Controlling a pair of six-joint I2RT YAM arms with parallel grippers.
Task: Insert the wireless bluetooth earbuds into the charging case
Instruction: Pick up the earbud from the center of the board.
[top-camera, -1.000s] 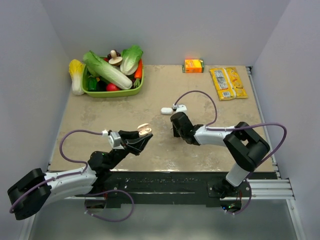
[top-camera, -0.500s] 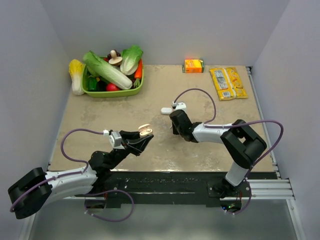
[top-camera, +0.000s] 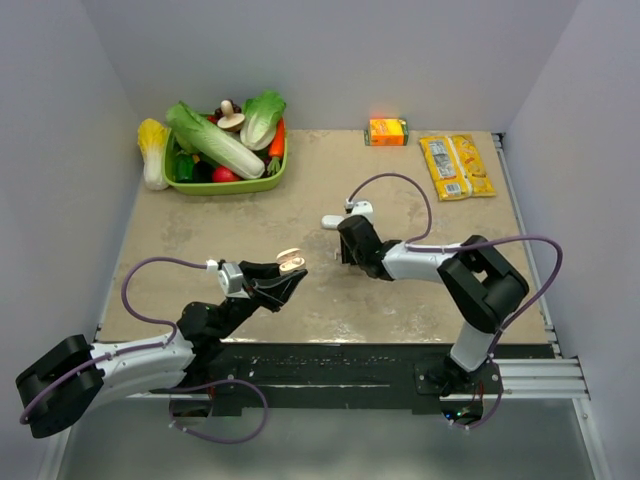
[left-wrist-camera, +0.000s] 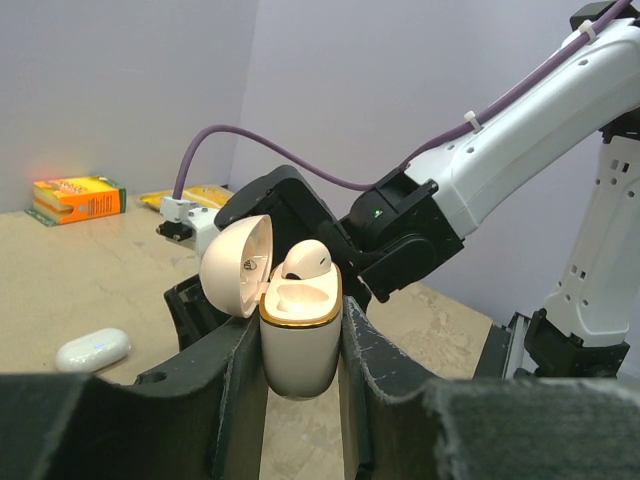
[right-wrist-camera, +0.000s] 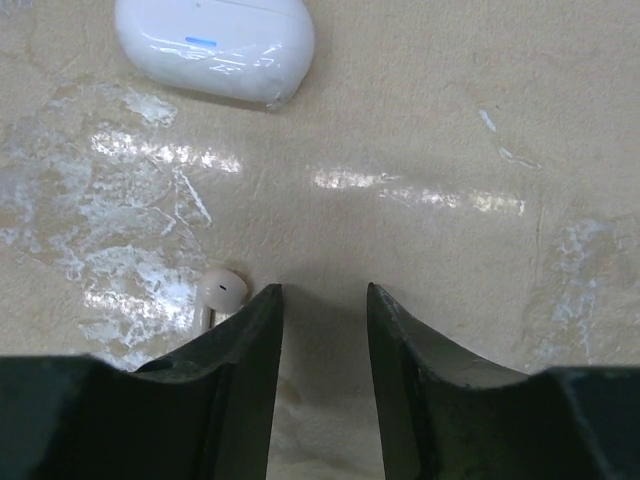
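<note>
My left gripper (left-wrist-camera: 300, 318) is shut on the charging case (left-wrist-camera: 300, 350), a cream-white shell with a gold rim, held upright above the table with its lid swung open. One earbud (left-wrist-camera: 305, 260) sits in it; the slot beside it shows bare. In the top view this gripper (top-camera: 285, 272) hangs near the table's front with the case (top-camera: 290, 262). My right gripper (right-wrist-camera: 322, 290) is open, tips down at the table, nothing between them. A loose earbud (right-wrist-camera: 222, 290) lies just outside its left finger (right-wrist-camera: 250, 340). In the top view the right gripper (top-camera: 348, 252) is mid-table.
A closed glossy white oval case (right-wrist-camera: 215, 45) (top-camera: 332, 222) lies just beyond the right gripper. A green basket (top-camera: 230, 188) of vegetables stands back left. An orange box (top-camera: 388, 131) and a yellow packet (top-camera: 457, 166) lie at the back right.
The right gripper has shifted slightly back and left toward the white oval case, and its jaws have opened. The left arm and the held case have not moved.
</note>
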